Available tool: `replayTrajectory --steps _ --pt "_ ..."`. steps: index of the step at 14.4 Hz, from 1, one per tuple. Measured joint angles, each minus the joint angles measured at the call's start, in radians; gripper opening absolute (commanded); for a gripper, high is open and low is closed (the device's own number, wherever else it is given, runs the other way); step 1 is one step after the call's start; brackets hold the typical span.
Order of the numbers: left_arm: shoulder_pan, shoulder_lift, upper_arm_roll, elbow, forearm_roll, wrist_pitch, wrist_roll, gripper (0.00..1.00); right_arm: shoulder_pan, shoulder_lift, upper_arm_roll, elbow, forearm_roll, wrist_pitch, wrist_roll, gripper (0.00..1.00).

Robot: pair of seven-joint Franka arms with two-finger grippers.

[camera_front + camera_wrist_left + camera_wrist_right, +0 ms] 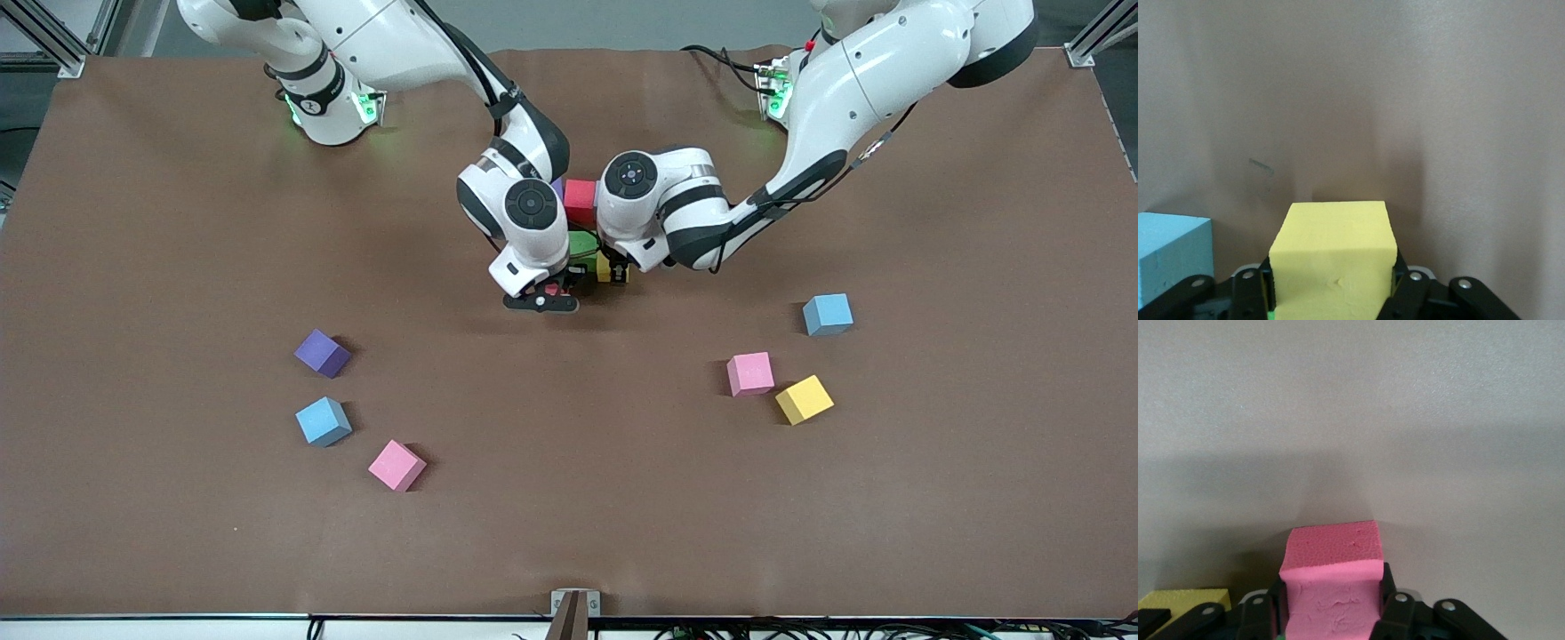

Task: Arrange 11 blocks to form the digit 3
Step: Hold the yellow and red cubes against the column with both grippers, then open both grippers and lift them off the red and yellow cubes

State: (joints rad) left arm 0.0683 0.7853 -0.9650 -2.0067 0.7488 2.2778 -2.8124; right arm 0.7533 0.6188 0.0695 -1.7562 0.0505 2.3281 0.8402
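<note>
Yellow block (1333, 257) clamped between left fingers (1263, 287); pink block (1331, 583) between right fingers (1386, 593) — grip uncertain.

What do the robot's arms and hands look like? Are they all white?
Mostly white. Both arms are smooth, rounded white shells with dark grey bands at the joints and round dark caps near the wrists. Black cables run along them, and green lights glow near their bases. The left hand and right hand are black.

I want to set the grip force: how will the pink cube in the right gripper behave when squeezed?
Probably soft: the pink cube looks pinched narrower between the right gripper fingers. Its matte, pitted surface suggests foam, so likely light and unlikely to slip. Flat faces mean it should sit, not roll.
</note>
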Motion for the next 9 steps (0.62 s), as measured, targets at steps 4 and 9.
replayTrajectory --steps 4,9 --pt "-0.001 -0.006 -0.011 -0.020 0.000 0.000 -0.010 0.28 -0.008 0.000 -0.009 -0.008 -0.016 0.004 -0.003 1.00" --pt "-0.003 -0.007 -0.013 -0.024 0.000 0.000 -0.014 0.63 -0.039 -0.015 -0.011 0.017 -0.016 0.007 -0.005 1.00"
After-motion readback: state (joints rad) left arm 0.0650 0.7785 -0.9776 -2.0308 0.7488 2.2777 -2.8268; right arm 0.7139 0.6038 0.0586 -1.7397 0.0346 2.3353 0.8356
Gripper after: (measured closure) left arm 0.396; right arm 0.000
